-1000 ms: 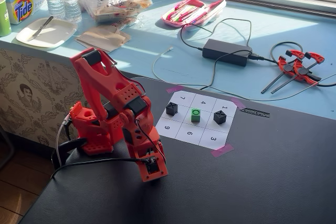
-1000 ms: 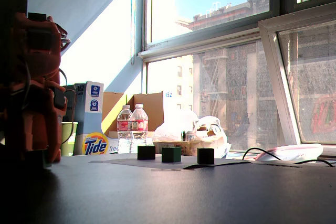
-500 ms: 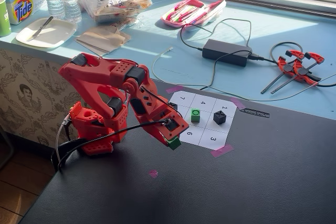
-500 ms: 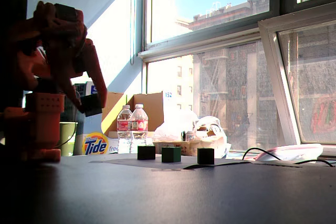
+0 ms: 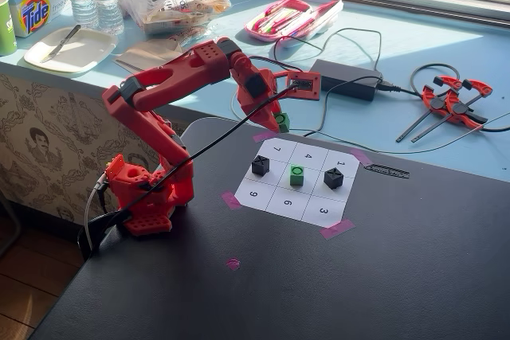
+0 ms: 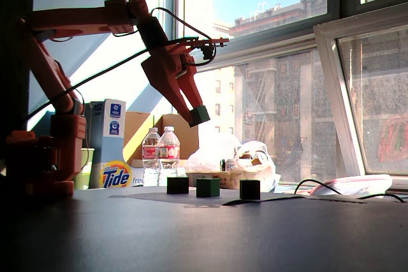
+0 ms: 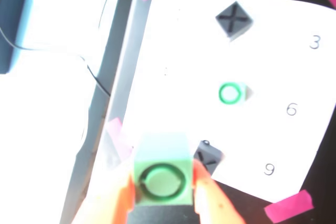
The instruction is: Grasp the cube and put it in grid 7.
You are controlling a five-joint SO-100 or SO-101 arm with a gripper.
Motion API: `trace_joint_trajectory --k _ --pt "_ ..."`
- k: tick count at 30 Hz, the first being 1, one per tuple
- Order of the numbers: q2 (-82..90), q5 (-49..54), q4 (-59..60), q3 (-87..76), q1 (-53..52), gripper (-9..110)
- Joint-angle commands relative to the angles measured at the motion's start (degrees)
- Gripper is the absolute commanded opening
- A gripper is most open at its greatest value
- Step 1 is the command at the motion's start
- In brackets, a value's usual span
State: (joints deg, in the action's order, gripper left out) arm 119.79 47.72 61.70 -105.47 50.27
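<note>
My gripper point(image 5: 280, 123) is shut on a green cube point(image 5: 282, 123) with a dark ring on its top, and holds it well above the table in a fixed view point(image 6: 199, 115). In the wrist view the held cube point(image 7: 161, 177) fills the space between my orange fingers point(image 7: 208, 195). Grid 7 point(image 5: 267, 150) is the far-left corner cell of the numbered sheet, bare, just in front of the held cube; the wrist view hides most of it behind the cube. A second green cube point(image 5: 296, 174) sits in the sheet's middle cell.
Two black cubes point(image 5: 260, 166) point(image 5: 334, 178) stand on either side of the middle green cube. Pink tape point(image 5: 231, 200) pins the sheet's corners. A power adapter point(image 5: 345, 79) with cables and red clamps point(image 5: 454, 99) lie on the blue ledge behind.
</note>
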Motion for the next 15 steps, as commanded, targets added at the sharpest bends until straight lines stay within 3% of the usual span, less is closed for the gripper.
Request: trace_joint_trajectory --k 1,15 --pt "-8.96 1.14 -3.43 7.29 2.9 0" --pt "-29.18 1.23 -10.28 12.3 7.47 0"
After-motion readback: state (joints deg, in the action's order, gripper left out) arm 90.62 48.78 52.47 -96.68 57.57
